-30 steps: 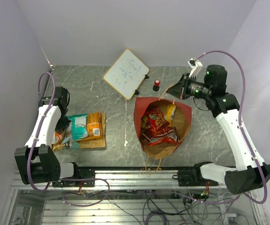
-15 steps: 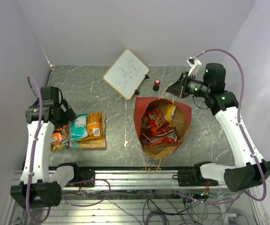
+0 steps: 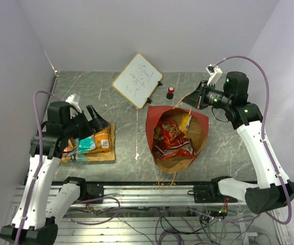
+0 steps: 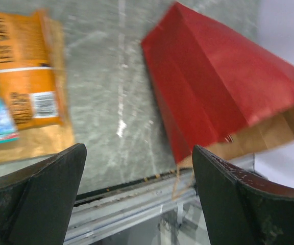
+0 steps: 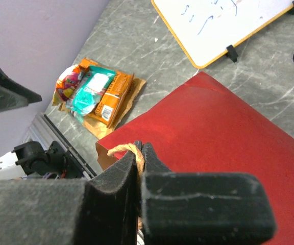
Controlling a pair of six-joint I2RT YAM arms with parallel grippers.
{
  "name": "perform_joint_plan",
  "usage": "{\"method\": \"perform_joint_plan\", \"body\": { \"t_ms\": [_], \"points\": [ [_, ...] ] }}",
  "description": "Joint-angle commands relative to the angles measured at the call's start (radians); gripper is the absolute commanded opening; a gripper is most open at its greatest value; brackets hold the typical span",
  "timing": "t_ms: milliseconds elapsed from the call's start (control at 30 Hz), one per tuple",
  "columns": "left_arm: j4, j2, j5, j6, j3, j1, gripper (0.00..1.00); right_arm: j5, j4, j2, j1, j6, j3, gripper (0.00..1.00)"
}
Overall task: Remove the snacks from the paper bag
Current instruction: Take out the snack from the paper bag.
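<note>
The paper bag (image 3: 176, 163) lay open near the worktop's (image 3: 86, 97) front edge with snacks (image 3: 171, 131) inside and a pile (image 3: 90, 143) toward the left edge, its handle (image 5: 125, 149) pinched in the closed right gripper (image 5: 139, 153), the left gripper (image 3: 98, 121) wide open, empty.

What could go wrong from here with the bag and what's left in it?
1. The right hand pinches only the thin twisted handle of the paper bag; a tug could tear the handle or tip the bag.
2. The red packets inside overlap, so the open left hand may grab two at once or catch the bag's rim going in.
</note>
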Motion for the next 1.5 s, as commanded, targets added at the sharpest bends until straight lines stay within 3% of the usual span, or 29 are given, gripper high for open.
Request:
{"method": "perform_joint_plan", "body": {
  "t_ms": [0,200,300,500,667,767,1000,1100,1333,1467],
  "points": [
    [0.221,-0.080,0.092,-0.084,-0.053,-0.156,0.96,0.028,-0.037,-0.033,0.001,0.001,0.000,0.00],
    [0.363,0.007,-0.006,-0.077,-0.039,-0.448,0.93,0.026,-0.045,-0.039,0.001,0.019,0.015,0.00],
    [0.427,0.108,-0.111,-0.051,0.011,-0.646,0.90,0.036,-0.053,-0.044,0.001,0.019,0.025,0.00],
    [0.415,0.455,-0.464,0.137,0.251,-1.125,0.90,0.055,-0.066,-0.056,0.000,0.022,0.038,0.00],
    [0.350,0.737,-0.675,0.280,0.433,-1.319,0.89,0.077,-0.077,-0.078,0.000,0.027,0.039,0.00],
    [0.306,0.803,-0.739,0.355,0.475,-1.345,0.87,0.086,-0.078,-0.091,0.001,0.034,0.037,0.00],
    [0.362,0.833,-0.772,0.523,0.371,-1.350,0.87,0.092,-0.060,-0.104,0.001,0.064,0.040,0.00],
    [0.350,0.879,-0.796,0.539,0.367,-1.350,0.88,0.096,-0.061,-0.117,0.001,0.066,0.031,0.00],
    [0.403,0.972,-0.827,0.570,0.358,-1.332,0.75,0.114,-0.059,-0.141,0.001,0.093,0.010,0.00],
    [0.418,1.035,-0.785,0.580,0.374,-1.282,0.77,0.103,-0.057,-0.141,0.001,0.108,0.020,0.00]
  ]
}}
